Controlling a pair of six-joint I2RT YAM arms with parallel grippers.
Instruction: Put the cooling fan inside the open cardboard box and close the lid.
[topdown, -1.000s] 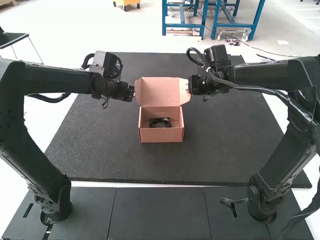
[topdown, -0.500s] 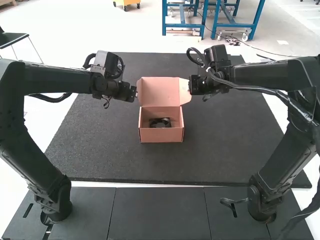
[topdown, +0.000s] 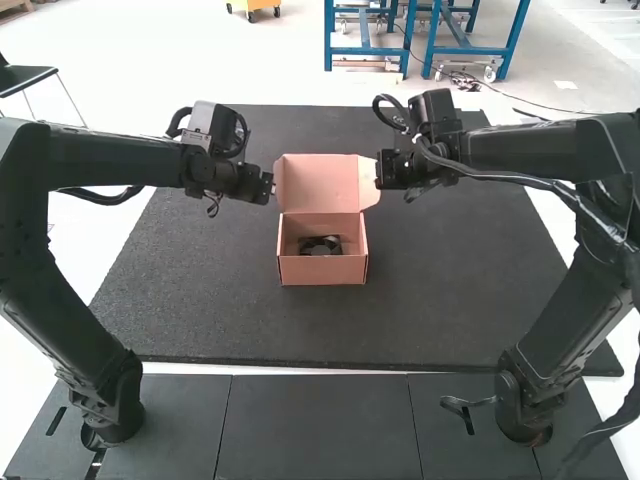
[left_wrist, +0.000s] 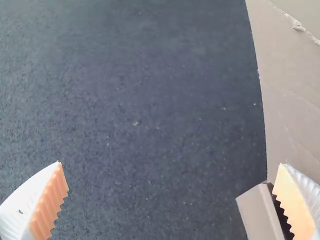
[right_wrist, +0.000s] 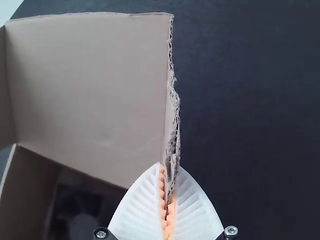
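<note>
The right gripper (right_wrist: 168, 174) has its ribbed white fingers (right_wrist: 142, 205) pressed together on the corrugated right-hand edge of the lid (right_wrist: 95, 85). The orange pads (right_wrist: 162, 200) bite the cardboard from both faces. On the left gripper (left_wrist: 169, 172) your fingers (left_wrist: 45, 202) stand wide apart over the bare mat (topdown: 200, 290) and grasp nothing. A small side flap (left_wrist: 256, 216) of the lid lies just beside the inner pad of one finger; whether it touches cannot be told.

The governing relation is the lid's axis. The lid stands upright on the far wall of the cardboard box (topdown: 322, 262), and its hinge runs from one gripper toward the other. Your two grippers therefore sit at opposite ends of the same long axis, each beside a side edge of the lid. The opening lies below the lid and on its near side, toward the arms' bases. The cooling fan (topdown: 322, 244) lies flat on the box floor, dark against the cardboard. The placing step thus looks done, and closing the lid is what is left.

Judged from this, you will need to swing the lid forward and down about its hinge. Your right arm has the hold. Your left is near enough to steady the other edge or tuck its flap.

The surface is dark, grainy rubber matting that should resist sliding. A light box may nonetheless tip or skid if you pull the lid instead of rotating it. As for room, the mat extends well beyond the box on every side, and both arms are well apart from its front wall.
</note>
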